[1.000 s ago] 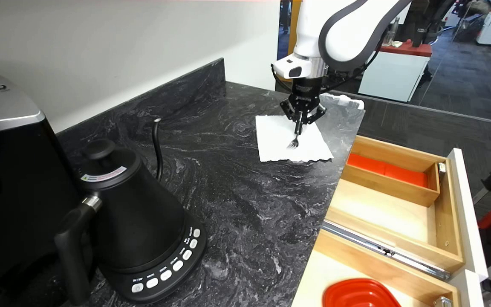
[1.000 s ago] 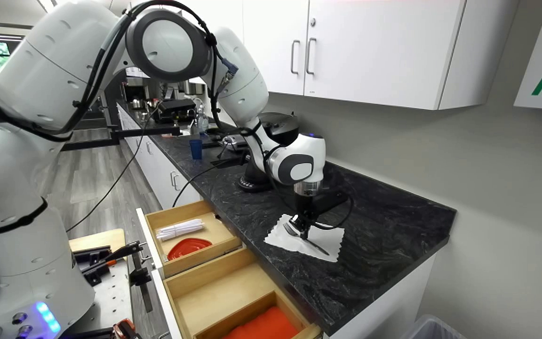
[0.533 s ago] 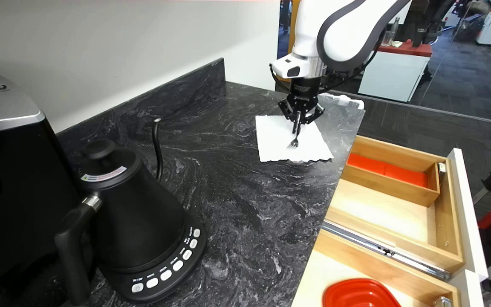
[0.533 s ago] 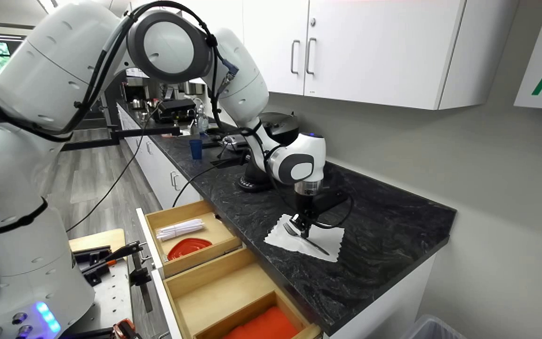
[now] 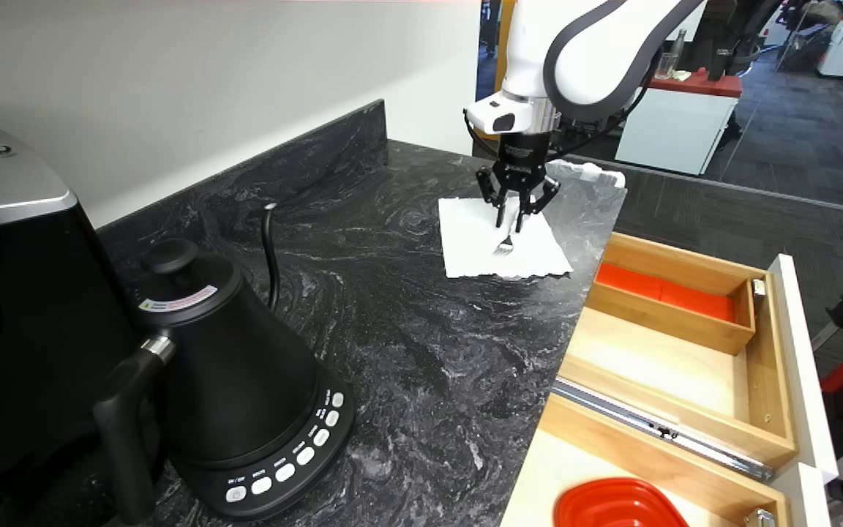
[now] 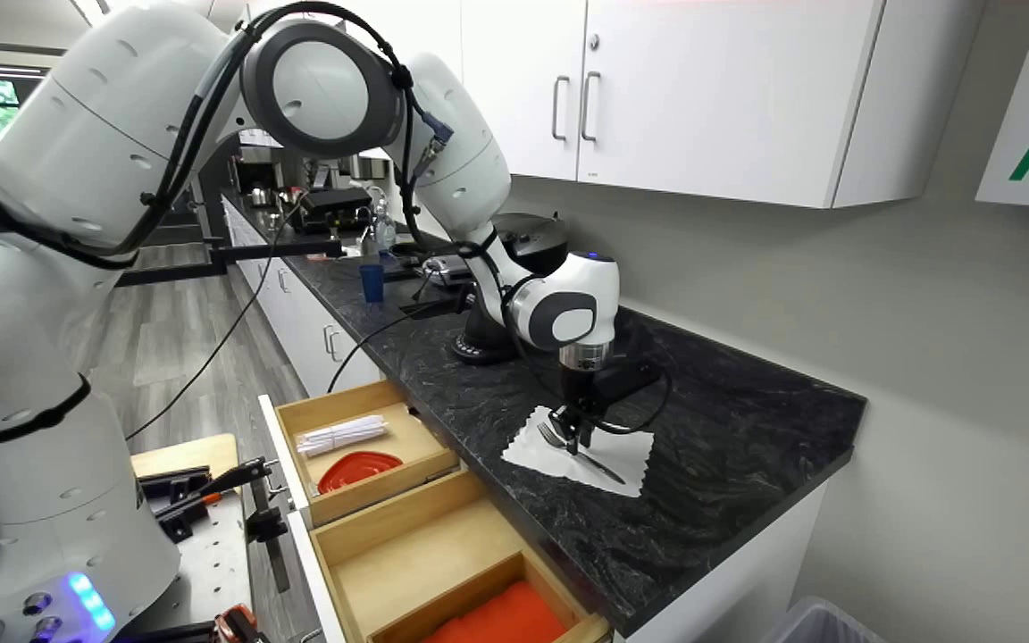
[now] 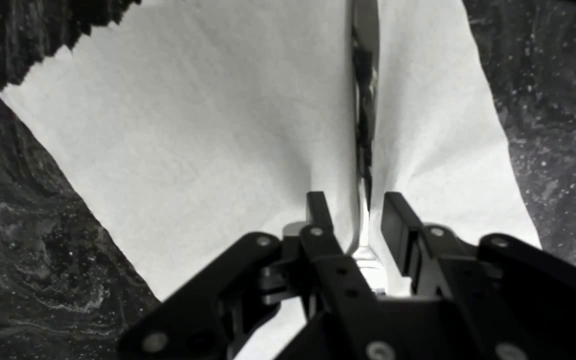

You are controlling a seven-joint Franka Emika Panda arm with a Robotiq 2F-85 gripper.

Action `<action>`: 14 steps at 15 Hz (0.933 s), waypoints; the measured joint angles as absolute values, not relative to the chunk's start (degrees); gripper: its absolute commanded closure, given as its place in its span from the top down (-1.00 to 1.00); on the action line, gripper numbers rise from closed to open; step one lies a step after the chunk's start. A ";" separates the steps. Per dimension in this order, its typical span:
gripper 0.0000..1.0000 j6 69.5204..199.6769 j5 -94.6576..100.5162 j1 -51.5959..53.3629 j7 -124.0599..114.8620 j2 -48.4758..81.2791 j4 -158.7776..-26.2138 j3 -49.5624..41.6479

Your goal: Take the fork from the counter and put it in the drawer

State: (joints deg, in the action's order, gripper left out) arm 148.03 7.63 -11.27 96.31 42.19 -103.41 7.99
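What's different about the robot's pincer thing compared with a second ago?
The gripper has opened: its jaws stood together at the fork and are now spread apart, with the fork between them. Whether they had gripped it before, I can't tell for sure. The fork still lies on the white napkin, and the drawer is still open.

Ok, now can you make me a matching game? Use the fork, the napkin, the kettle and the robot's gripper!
Things:
1. fork
2. napkin
3. kettle
4. gripper

Clues:
A. black, next to a row of white buttons
B. jaws apart, one on each side of the fork
C. grey and shiny, lying on the napkin
D. white, underneath the fork

Right pairs: 1-C, 2-D, 3-A, 4-B
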 measured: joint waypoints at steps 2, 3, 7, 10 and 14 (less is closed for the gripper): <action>-0.95 148.03 7.62 -11.26 96.31 42.26 -103.40 7.99; -0.98 148.03 7.61 -11.25 96.31 42.33 -103.39 8.00; -0.88 148.02 7.59 -11.23 96.31 42.46 -103.19 8.00; -0.91 148.02 7.58 -11.22 96.31 42.60 -103.05 8.00; -0.91 148.02 7.57 -11.21 96.31 42.69 -102.86 8.00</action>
